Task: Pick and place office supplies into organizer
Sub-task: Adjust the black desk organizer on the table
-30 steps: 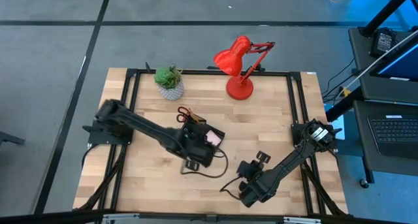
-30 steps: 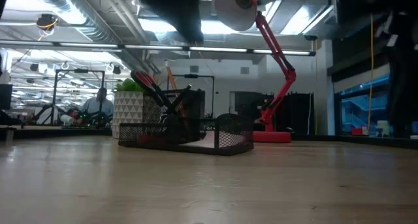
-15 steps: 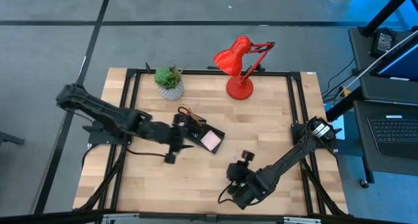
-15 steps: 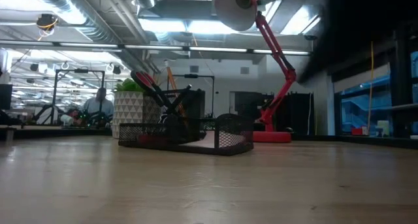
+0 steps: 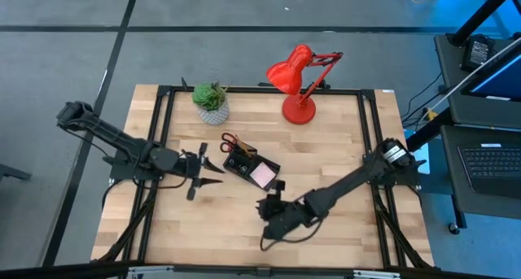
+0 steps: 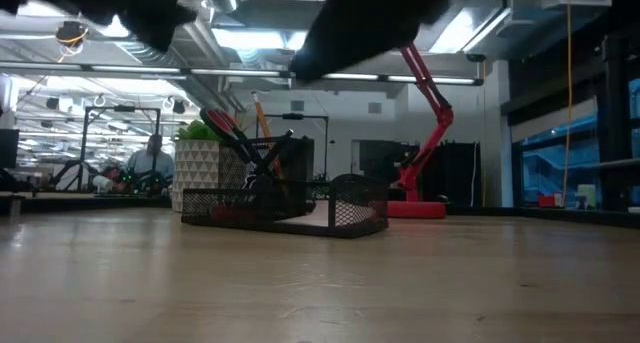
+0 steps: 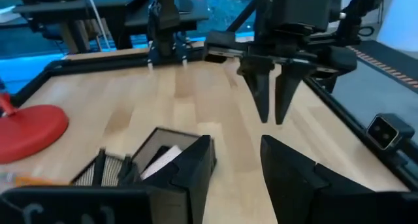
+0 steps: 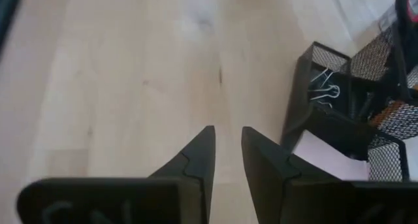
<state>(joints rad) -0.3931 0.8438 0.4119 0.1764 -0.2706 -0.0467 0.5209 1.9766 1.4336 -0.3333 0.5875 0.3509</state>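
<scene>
The black mesh organizer [image 5: 244,161] stands mid-table. Red-handled scissors [image 5: 229,141], dark pens and an orange pencil [image 6: 261,118] lean upright in its taller section. The pink sticky-note pad [image 5: 263,175] lies in the low tray, and small clips [image 8: 323,87] sit in a side compartment. My left gripper [image 5: 213,169] hovers open just left of the organizer [image 7: 150,155], its fingers pointing at it. My right gripper [image 5: 267,226] hangs over bare wood near-right of the organizer [image 8: 339,106], fingers pointing down and a narrow gap apart. Both hold nothing.
A red desk lamp [image 5: 297,80] and a potted green plant [image 5: 212,100] stand along the far edge. A black frame [image 5: 155,132] borders the table. Bare wood lies in front of the organizer. A person [image 6: 152,163] sits far off in the room behind.
My left gripper has drawn back from over the organizer toward the table's left edge. My right gripper has swung from the near-right part of the table leftward toward the organizer. The organizer and its contents have stayed put.
</scene>
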